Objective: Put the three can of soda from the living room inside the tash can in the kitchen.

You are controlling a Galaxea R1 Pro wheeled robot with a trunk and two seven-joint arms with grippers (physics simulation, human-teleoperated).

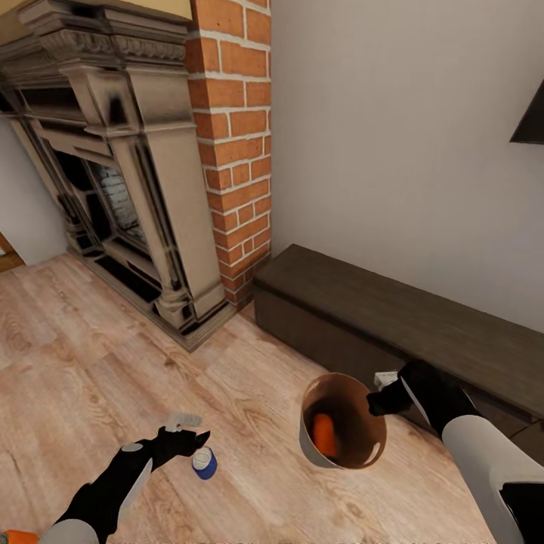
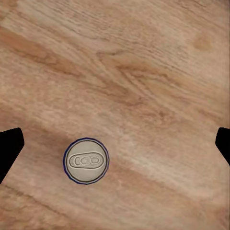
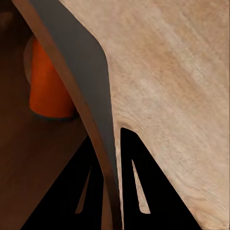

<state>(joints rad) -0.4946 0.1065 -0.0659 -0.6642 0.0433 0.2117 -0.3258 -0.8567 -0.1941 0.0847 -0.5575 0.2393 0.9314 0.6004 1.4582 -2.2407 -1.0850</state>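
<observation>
The three can of soda are being accounted for one by one; a blue can [image 1: 204,462] is standing upright on the wood floor [image 1: 113,355] in the lower left of the head view, right under the left hand [image 1: 193,429], whose black fingers are being held wide apart at the two side edges of the left wrist view, with the can's grey top [image 2: 86,160] lying between them but nearer one finger; an orange can [image 1: 325,437] is already being carried inside the tash can [image 1: 344,432], which is tilted and is being gripped by its rim in the closed right hand [image 1: 376,402], low and right of centre; something orange is showing at the bottom left corner, but it cannot be told whether it is the third can. Judged from this, one can is binned, and the carry to the kitchen is not yet done. Open floor is lying all round the blue can; the dark low cabinet [image 1: 393,317] is running close behind the right arm, and the brick fireplace [image 1: 151,189] is standing well apart at upper left.
</observation>
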